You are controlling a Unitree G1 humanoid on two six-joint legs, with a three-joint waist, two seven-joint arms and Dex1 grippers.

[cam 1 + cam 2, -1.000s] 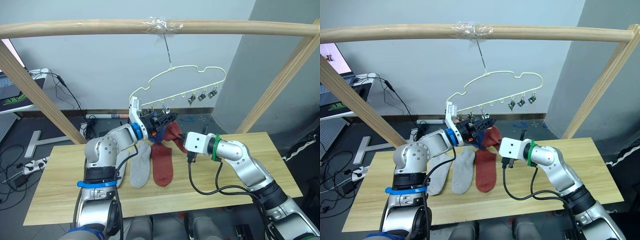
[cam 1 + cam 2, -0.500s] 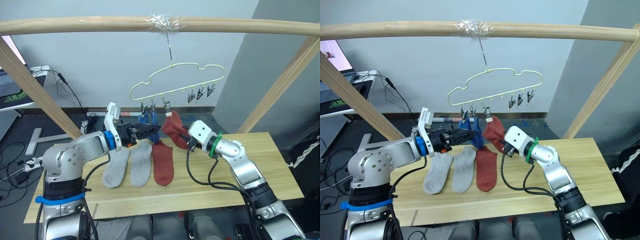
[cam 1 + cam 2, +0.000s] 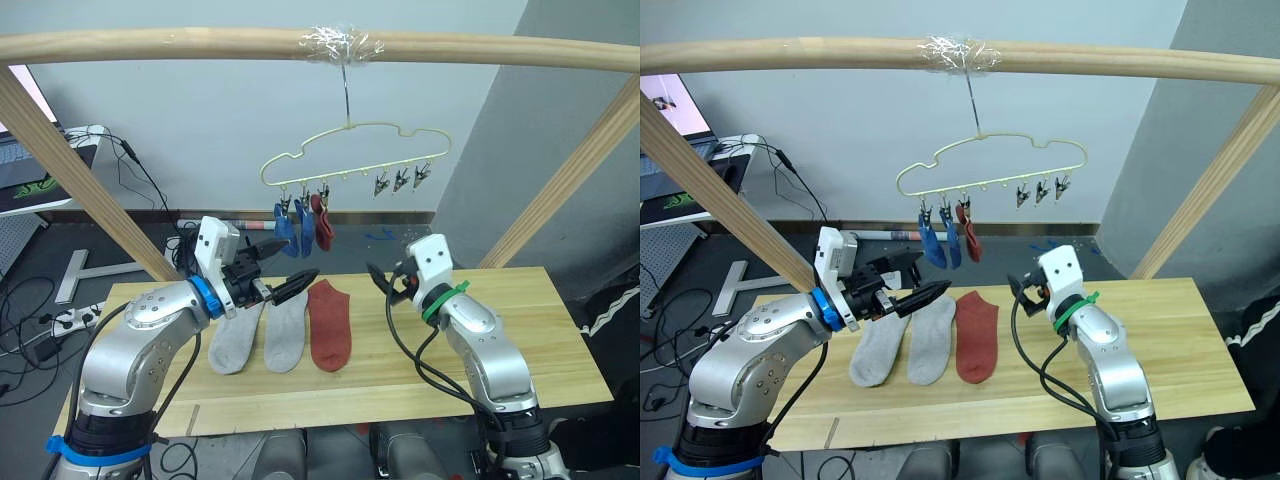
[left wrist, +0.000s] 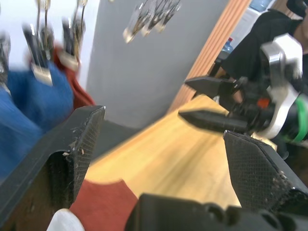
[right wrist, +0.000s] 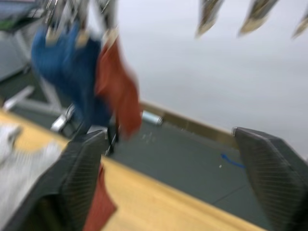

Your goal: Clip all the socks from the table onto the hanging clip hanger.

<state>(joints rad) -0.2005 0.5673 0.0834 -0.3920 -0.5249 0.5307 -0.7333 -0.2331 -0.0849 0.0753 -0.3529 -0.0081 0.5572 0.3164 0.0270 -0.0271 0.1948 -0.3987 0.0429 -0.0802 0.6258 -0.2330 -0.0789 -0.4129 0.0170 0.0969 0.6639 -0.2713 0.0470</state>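
We see both head views evenly and brightly lit, with soft, diffuse light and no hard glare. The pale wall behind is the brightest area, greyer toward the right of the frame. Shadows are faint: only thin, soft ones lie under the 3 socks on the table. The tape on the rail at the top centre catches a small sheen. Straight rails bow slightly toward the frame edges. The head views are sharp. In the left wrist view the hung socks at the upper left are smeared; the right wrist view is blurred throughout, its clips and socks streaked.
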